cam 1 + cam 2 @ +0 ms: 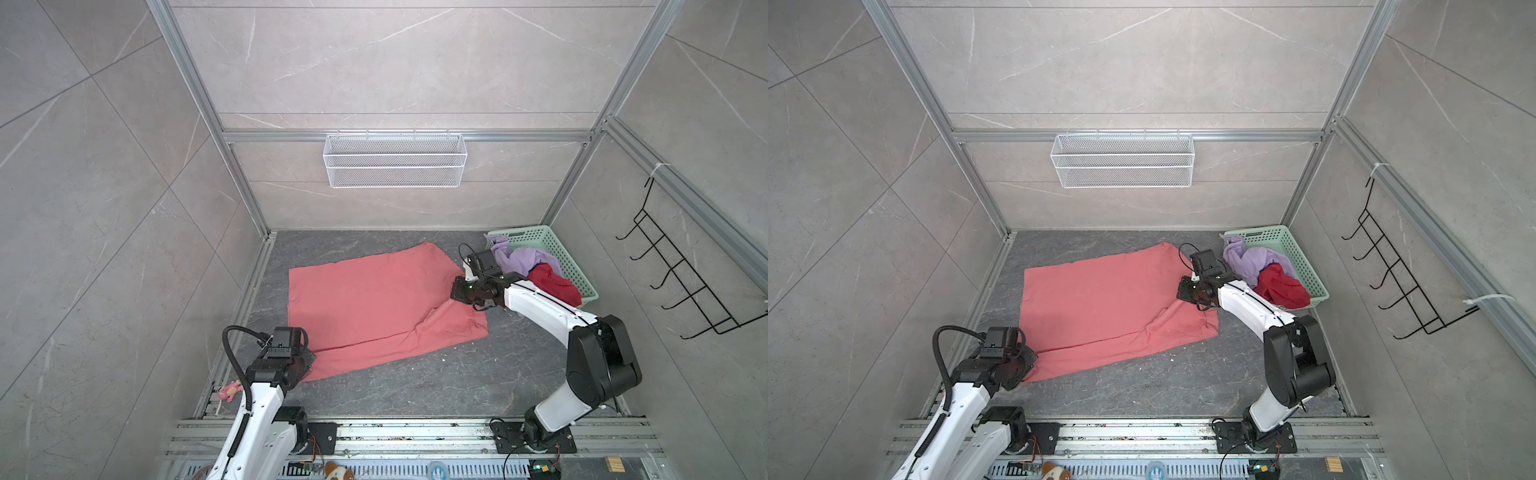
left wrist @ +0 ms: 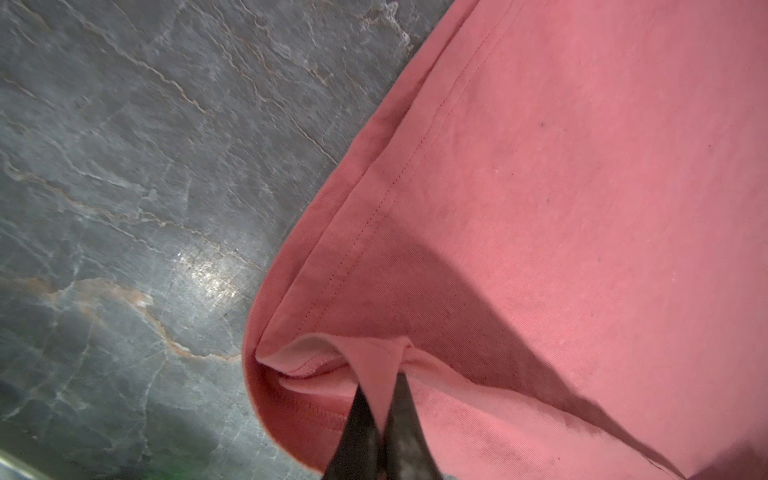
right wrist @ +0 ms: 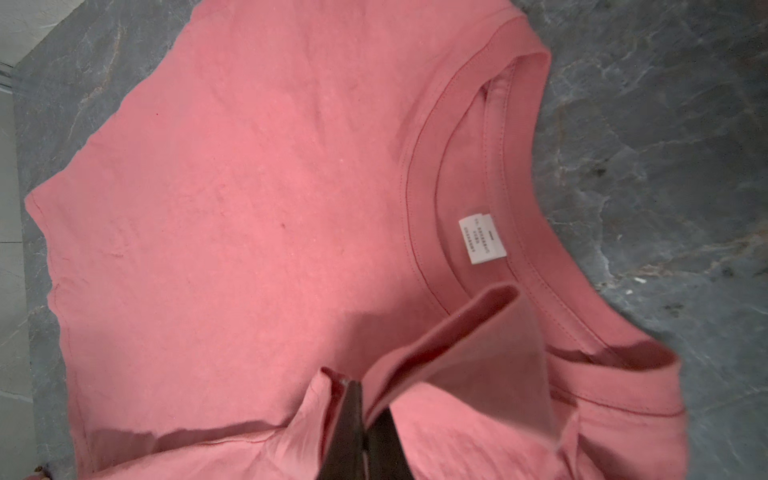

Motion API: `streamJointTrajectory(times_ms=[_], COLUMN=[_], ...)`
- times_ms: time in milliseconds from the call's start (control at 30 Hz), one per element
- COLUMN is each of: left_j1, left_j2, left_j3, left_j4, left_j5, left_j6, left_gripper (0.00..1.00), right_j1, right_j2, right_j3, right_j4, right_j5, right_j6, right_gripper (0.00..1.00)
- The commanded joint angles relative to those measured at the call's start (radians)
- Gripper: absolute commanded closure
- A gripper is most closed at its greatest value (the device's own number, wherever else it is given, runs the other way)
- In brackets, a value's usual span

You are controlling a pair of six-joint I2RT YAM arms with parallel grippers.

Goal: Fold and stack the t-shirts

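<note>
Two pinches hold the salmon-pink t-shirt [image 1: 365, 299], spread on the table [image 1: 415, 386]: my left gripper [image 2: 380, 378] clamps its hem corner, my right gripper [image 3: 365, 411] a fold beside the collar [image 3: 424, 208], so I should open both now, letting go of that edge.

Matt cotton salmon-pink tee [image 1: 374, 299] on glossy veined stone floor [image 1: 415, 386].

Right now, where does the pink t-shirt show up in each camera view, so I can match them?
In a top view: pink t-shirt spread mid-table, left of the green basket.
In a top view: pink t-shirt, same spot.
Left wrist: pink t-shirt fills over half, edge pinched by the left end effector.
Right wrist: pink t-shirt fills most, collar showing, right end effector gripping a fold.
Shared landmark: the dark marbled tabletop.
</note>
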Motion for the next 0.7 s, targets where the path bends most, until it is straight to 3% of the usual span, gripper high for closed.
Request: streamJointTrajectory(times_ms=[0, 167, 233, 367, 500, 667], left_j1=[0.004, 0.004, 0.004, 0.003, 0.004, 0.003], left_j2=[0.005, 0.017, 0.029, 0.061, 0.067, 0.092], left_j3=[0.023, 0.116, 0.156, 0.232, 0.261, 0.253], left_j4=[-0.012, -0.073, -0.091, -0.129, -0.088, -0.03], left_j5=[-0.058, -0.191, -0.239, -0.287, -0.206, 0.014], left_j6=[0.025, 0.083, 0.08, 0.081, 0.103, 0.109], left_gripper=[0.89, 0.72, 0.55, 0.52, 0.54, 0.54], right_j1=[0.007, 0.007, 0.007, 0.007, 0.008, 0.007], right_j2=[0.022, 0.06, 0.08, 0.096, 0.088, 0.047], right_j3=[0.046, 0.099, 0.127, 0.166, 0.193, 0.169], right_j4=[-0.001, -0.005, -0.012, -0.018, -0.025, -0.045], right_j5=[0.043, 0.061, 0.067, 0.067, 0.058, 0.025], right_j6=[-0.016, -0.018, -0.018, -0.027, -0.049, -0.035], right_gripper=[1.0, 0.99, 0.81, 0.56, 0.54, 0.54])
